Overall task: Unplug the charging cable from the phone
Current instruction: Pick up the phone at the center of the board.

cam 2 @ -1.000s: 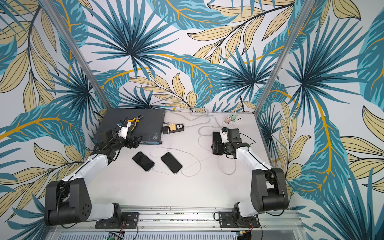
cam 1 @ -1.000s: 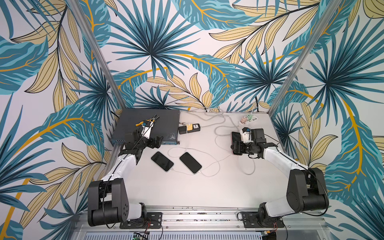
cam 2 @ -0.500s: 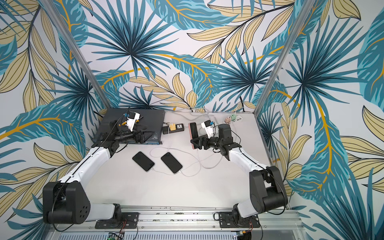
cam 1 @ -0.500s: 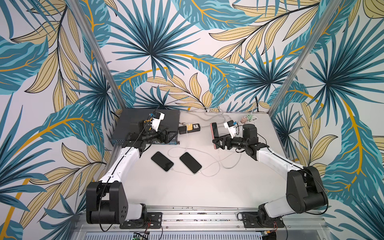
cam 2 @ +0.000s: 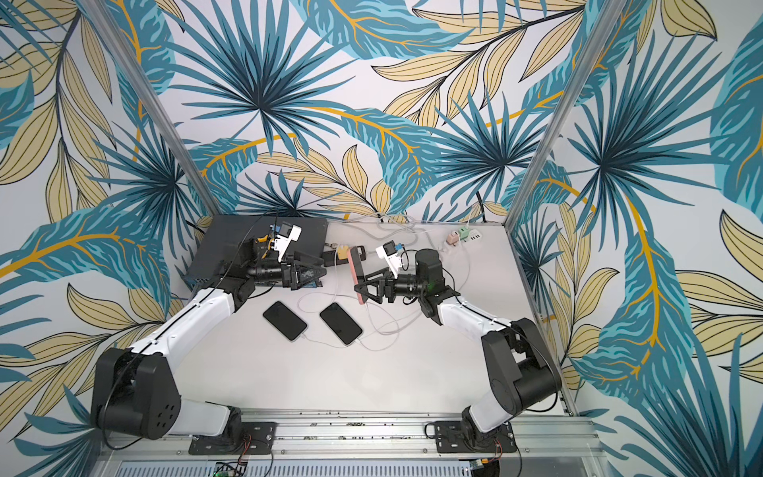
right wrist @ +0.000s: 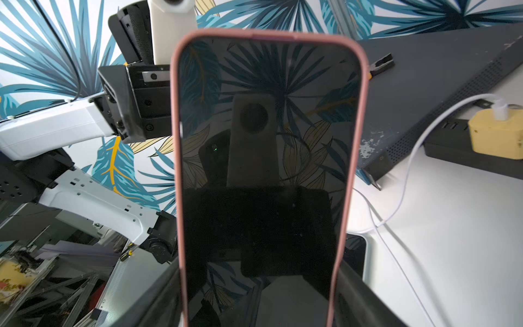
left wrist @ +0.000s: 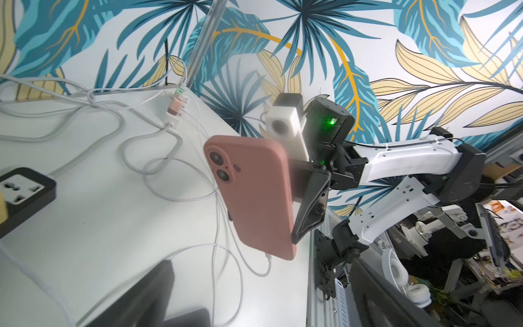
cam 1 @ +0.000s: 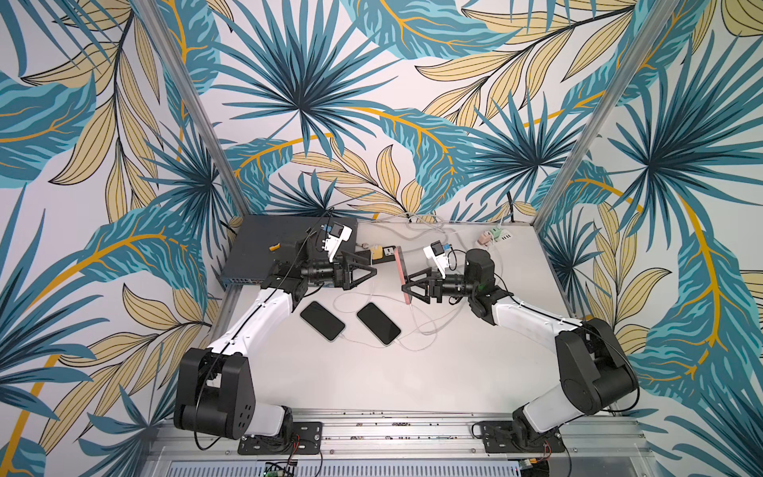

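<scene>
Two black phones [cam 1: 323, 320] lying flat | pink-cased phone [cam 1: 402, 274] raised mid-table, long axis near upright, cameras up, charging cable [left wrist: 268, 257] plugged below, screen toward right gripper [cam 1: 413, 285], which clasps its sides | left gripper [cam 1: 371, 270] spread, empty, facing its back

The pink phone [left wrist: 254, 184] held up before my left wrist camera.
I see the right gripper [left wrist: 266, 223] clamping its long edges, lenses facing me, the white cable [left wrist: 268, 257] plugged into its lower end, trailing onto the table [left wrist: 85, 226].
</scene>
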You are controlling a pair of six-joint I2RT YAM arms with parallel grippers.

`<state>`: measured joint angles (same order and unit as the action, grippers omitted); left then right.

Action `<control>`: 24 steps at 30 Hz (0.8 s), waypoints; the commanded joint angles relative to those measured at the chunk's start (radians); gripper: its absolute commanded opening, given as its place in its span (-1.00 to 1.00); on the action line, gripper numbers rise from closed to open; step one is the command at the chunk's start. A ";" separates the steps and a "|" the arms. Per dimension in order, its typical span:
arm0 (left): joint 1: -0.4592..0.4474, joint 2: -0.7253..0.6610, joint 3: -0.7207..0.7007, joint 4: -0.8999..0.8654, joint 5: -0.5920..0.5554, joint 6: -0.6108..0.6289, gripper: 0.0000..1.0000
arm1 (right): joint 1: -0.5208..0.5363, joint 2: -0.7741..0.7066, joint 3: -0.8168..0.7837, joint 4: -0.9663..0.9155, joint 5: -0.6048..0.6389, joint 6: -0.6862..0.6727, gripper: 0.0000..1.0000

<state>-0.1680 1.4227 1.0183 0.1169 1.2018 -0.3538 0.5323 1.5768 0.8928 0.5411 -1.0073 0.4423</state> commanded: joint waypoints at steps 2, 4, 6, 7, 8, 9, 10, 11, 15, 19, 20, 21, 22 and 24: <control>-0.028 0.010 -0.034 0.149 0.065 -0.101 1.00 | 0.035 0.010 -0.013 0.178 -0.077 0.080 0.32; -0.038 0.012 -0.041 0.150 0.060 -0.098 1.00 | 0.048 0.013 -0.015 0.213 -0.085 0.101 0.32; -0.044 0.013 -0.048 0.149 0.049 -0.095 1.00 | 0.060 0.017 -0.012 0.224 -0.085 0.107 0.32; -0.048 0.012 -0.051 0.149 0.049 -0.093 1.00 | 0.067 0.018 -0.009 0.227 -0.087 0.106 0.32; -0.050 0.012 -0.053 0.149 0.048 -0.093 1.00 | 0.071 0.019 -0.006 0.229 -0.089 0.107 0.32; -0.051 0.012 -0.053 0.149 0.049 -0.092 1.00 | 0.078 0.021 -0.003 0.231 -0.092 0.108 0.32; -0.053 0.011 -0.055 0.149 0.050 -0.092 1.00 | 0.084 0.023 0.000 0.231 -0.094 0.107 0.32; -0.055 0.011 -0.055 0.150 0.051 -0.093 1.00 | 0.089 0.027 0.005 0.231 -0.095 0.107 0.32; -0.060 0.007 -0.059 0.154 0.059 -0.091 1.00 | 0.105 0.040 0.016 0.228 -0.094 0.108 0.32; -0.065 0.003 -0.067 0.163 0.069 -0.093 1.00 | 0.120 0.055 0.028 0.216 -0.090 0.102 0.32; -0.065 0.002 -0.068 0.164 0.071 -0.093 1.00 | 0.124 0.060 0.033 0.204 -0.088 0.096 0.32; -0.065 0.002 -0.069 0.164 0.071 -0.093 1.00 | 0.127 0.064 0.039 0.192 -0.088 0.090 0.32; -0.065 0.002 -0.069 0.164 0.071 -0.093 1.00 | 0.130 0.067 0.043 0.184 -0.088 0.084 0.32; -0.065 0.001 -0.070 0.163 0.069 -0.091 1.00 | 0.138 0.070 0.047 0.182 -0.089 0.079 0.32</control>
<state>-0.2279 1.4311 0.9619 0.2485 1.2495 -0.4461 0.6571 1.6444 0.9089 0.7021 -1.0752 0.5385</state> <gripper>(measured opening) 0.999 0.770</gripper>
